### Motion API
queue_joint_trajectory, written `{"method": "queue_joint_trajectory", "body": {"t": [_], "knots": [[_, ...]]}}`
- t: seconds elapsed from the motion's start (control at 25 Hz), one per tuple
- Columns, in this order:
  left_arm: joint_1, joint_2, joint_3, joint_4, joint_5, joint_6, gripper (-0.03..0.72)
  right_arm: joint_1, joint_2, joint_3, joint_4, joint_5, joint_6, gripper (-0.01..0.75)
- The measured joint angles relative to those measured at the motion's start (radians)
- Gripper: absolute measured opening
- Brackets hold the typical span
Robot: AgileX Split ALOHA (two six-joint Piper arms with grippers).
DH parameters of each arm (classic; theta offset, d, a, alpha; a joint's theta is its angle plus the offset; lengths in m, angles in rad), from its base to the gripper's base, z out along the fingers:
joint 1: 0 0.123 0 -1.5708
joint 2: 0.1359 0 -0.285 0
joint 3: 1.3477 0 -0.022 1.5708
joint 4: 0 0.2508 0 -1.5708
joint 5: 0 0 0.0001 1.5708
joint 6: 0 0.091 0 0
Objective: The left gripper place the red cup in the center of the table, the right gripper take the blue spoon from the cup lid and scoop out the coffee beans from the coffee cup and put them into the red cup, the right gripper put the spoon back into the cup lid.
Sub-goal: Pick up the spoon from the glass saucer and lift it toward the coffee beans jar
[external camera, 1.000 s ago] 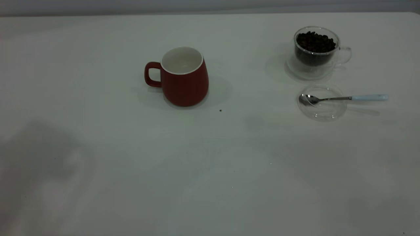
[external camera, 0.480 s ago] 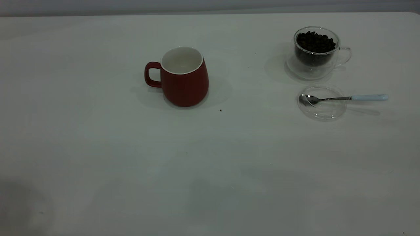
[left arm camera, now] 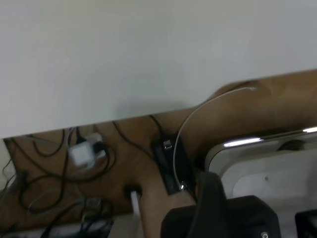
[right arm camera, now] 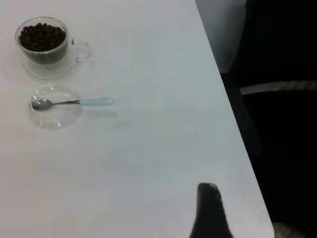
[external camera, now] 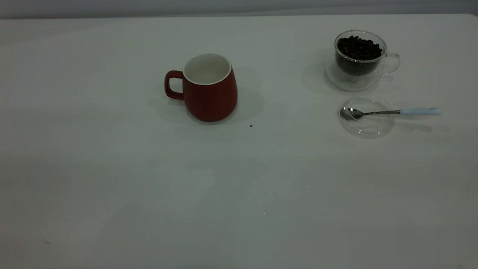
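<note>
Red cup [external camera: 209,89] stood upright near the table's [external camera: 112,179] middle, so the step in hand looked like drawing the left arm back before fetching the blue spoon [external camera: 396,111], best pinched by its pale handle jutting right off the glass cup lid [external camera: 366,117], just near of the coffee cup [external camera: 359,56]. Neither end effector reached over the table; the right end effector [right arm camera: 210,210] hung well back near the table's right edge, and I could not tell either's finger state.

No legible text or labels
</note>
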Motion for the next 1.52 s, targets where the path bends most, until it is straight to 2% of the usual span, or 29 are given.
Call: {"method": "queue_joint_trajectory", "body": {"t": [0.6, 1.16, 1.28, 1.52], "knots": [[-0.001, -0.396, 0.042, -0.064, -0.026, -0.006, 0.587, 0.0, 0.0, 0.0, 0.0, 0.0, 0.0, 0.565], [0.003, -0.429, 0.042, -0.065, -0.026, -0.006, 0.587, 0.0, 0.0, 0.0, 0.0, 0.0, 0.0, 0.565], [0.043, -0.429, 0.042, -0.065, -0.026, -0.006, 0.587, 0.0, 0.0, 0.0, 0.0, 0.0, 0.0, 0.565], [0.215, -0.429, 0.042, -0.065, -0.026, -0.006, 0.587, 0.0, 0.0, 0.0, 0.0, 0.0, 0.0, 0.565]]}}
